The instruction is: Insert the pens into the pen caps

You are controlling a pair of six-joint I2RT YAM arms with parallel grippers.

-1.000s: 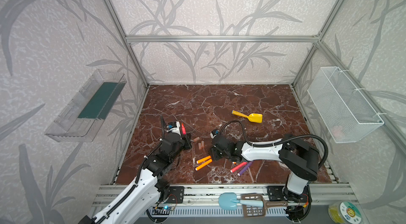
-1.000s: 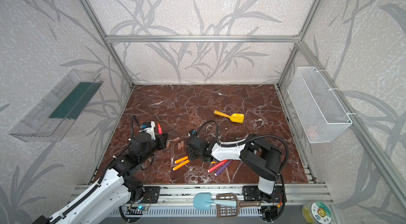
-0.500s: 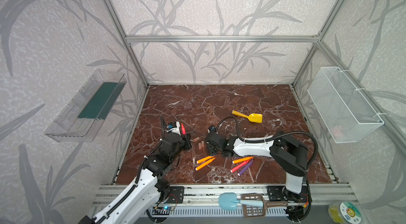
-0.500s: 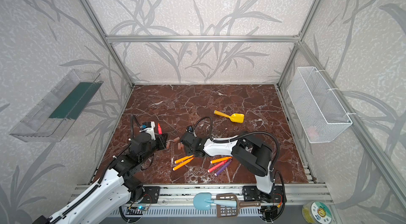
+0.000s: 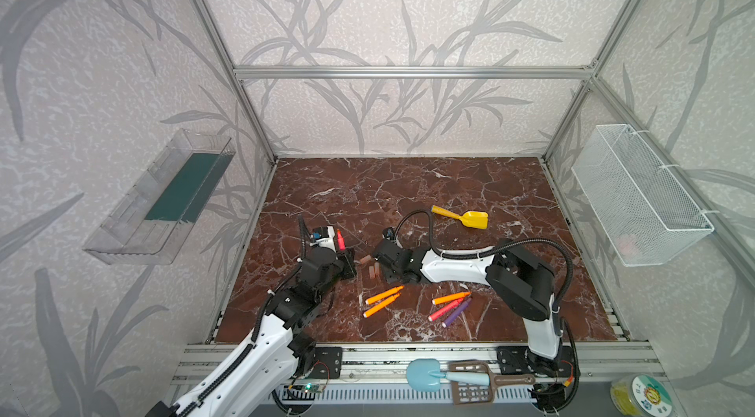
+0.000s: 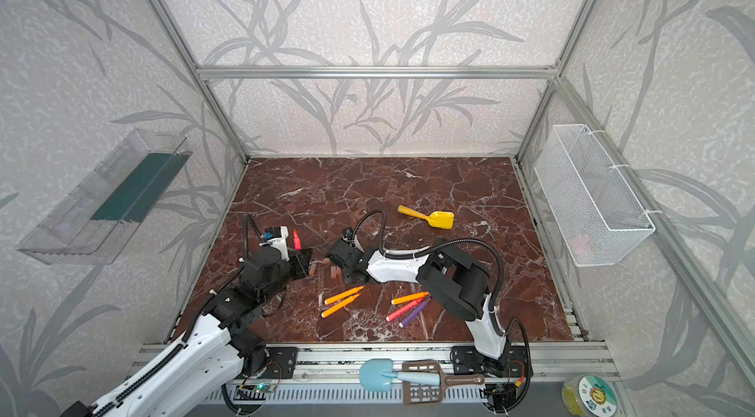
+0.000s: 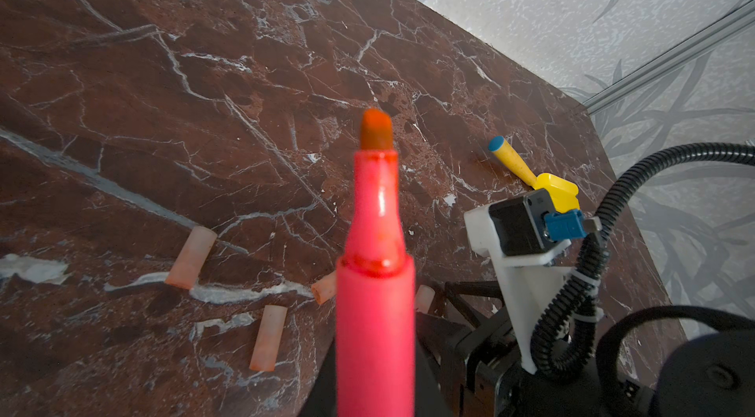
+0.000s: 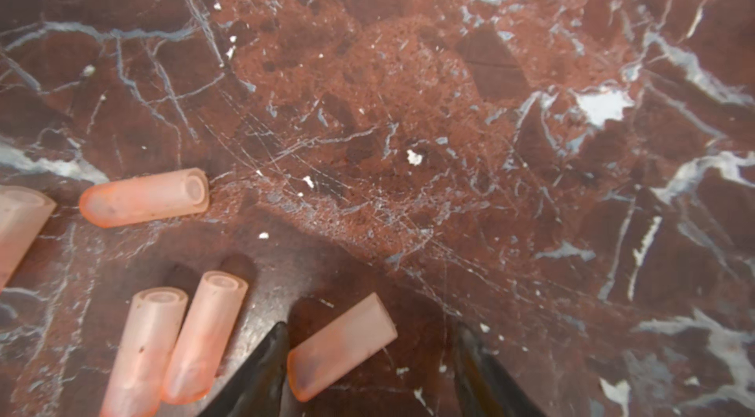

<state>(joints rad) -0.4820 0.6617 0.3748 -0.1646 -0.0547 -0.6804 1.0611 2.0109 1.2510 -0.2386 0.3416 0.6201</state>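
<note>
Pen caps (image 5: 372, 271) lie loose on the desk (image 5: 408, 190) in a small cluster just left of centre in the lower half of both top views, between the two arms. The right fingers (image 8: 261, 370) are spread and low over them. One cap (image 8: 341, 347) lies slantwise in the gap; it looks to touch one finger, while the second finger stands clear of it. The left fingers (image 5: 349, 263) are pinching the lower end of a red pen (image 7: 376, 272), held upright with its tip pointing up, just left of the caps in the top views.

The step in hand looks like picking up that one cap. To do it well, the right fingers should turn so that they close across the cap's round sides; closing along its slant would likely make it roll or squirt out. Two more caps (image 8: 143, 349) lie side by side just beside it, so the closing finger should keep off them. Grip away from the open mouth so it is left free, then bring the mouth squarely over the pen's tip. The cap looks smooth and light, so a gentle squeeze should do. The other five pens (image 5: 384, 295) lie flat below the caps in the top views.
</note>
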